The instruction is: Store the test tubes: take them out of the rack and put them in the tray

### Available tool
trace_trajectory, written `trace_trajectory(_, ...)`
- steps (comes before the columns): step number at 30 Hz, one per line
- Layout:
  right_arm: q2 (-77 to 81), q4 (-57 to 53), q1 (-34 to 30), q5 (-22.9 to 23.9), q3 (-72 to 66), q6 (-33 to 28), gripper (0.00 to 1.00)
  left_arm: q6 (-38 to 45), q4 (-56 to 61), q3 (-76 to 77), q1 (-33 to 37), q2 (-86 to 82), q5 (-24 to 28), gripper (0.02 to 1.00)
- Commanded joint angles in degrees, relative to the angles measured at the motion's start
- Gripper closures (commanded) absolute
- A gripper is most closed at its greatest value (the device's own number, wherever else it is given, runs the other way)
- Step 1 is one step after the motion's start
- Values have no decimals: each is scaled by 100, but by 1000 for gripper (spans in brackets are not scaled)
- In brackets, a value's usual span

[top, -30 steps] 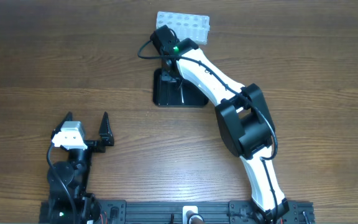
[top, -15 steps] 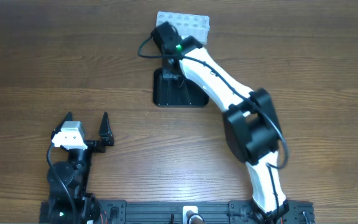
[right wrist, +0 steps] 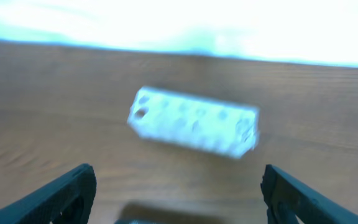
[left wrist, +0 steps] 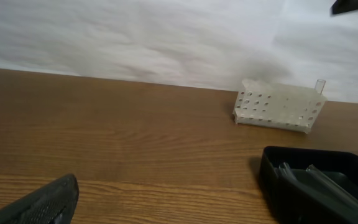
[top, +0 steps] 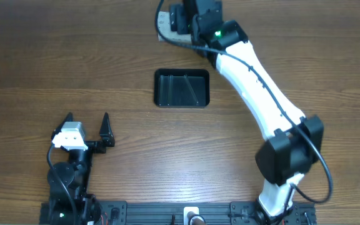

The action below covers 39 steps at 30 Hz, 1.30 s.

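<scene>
Near white perforated plastic rack [right wrist: 193, 129], right gripper [right wrist: 178, 190] raised, spread wide apart, empty. One clear tube [left wrist: 320, 84] stands upright at rack's end; black rectangular tray [top: 181, 89] w/ tubes [top: 189, 89] lying inside sits near rack. Left gripper [top: 86, 125], also spread, well apart from rack

Warm brown with darker streaks of wood grain on the table [top: 42, 50]. Glossy black on the tray [top: 181, 105], with clear, pale-glinting tubes [top: 189, 89] against it. Milky white on the rack [left wrist: 277, 107], patterned with rows of small round holes; clear glass for the single tube [left wrist: 320, 85] in it. White shell along the right arm [top: 255, 81], black at the joints and wrist, with a small green light [top: 218, 33]. Black on the right gripper [right wrist: 178, 177]. Black again on the left gripper [top: 87, 119], with a white block [top: 67, 136] behind. Plain white on the wall [left wrist: 135, 37].
</scene>
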Motion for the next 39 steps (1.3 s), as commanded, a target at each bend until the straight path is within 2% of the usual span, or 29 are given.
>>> trace_trajectory(1, 758, 433, -229, 203, -26, -291, 137, 79, -13, -26, 35, -46, 59, 18)
trace_trajectory(10, 1478, 1106, -442, 376, -26, -289, 154, 79, -11, -26, 35, -46, 59, 18)
trace_trajectory(16, 1657, 1198, -551, 396, -26, -286, 220, 79, -13, -26, 35, -46, 59, 18)
trace_trajectory(23, 1770, 1198, -560, 398, -26, -264, 406, 76, -13, -26, 35, -46, 59, 18)
trace_trajectory(30, 1770, 1250, -560, 396, -26, -221, 682, 79, -13, -26, 35, -46, 59, 18)
trace_trajectory(35, 1770, 1268, -553, 398, -26, -221, 807, 79, -13, -26, 35, -46, 59, 18)
trace_trajectory(39, 1768, 1283, -555, 398, -26, -221, 862, 79, -13, -26, 35, -46, 59, 18)
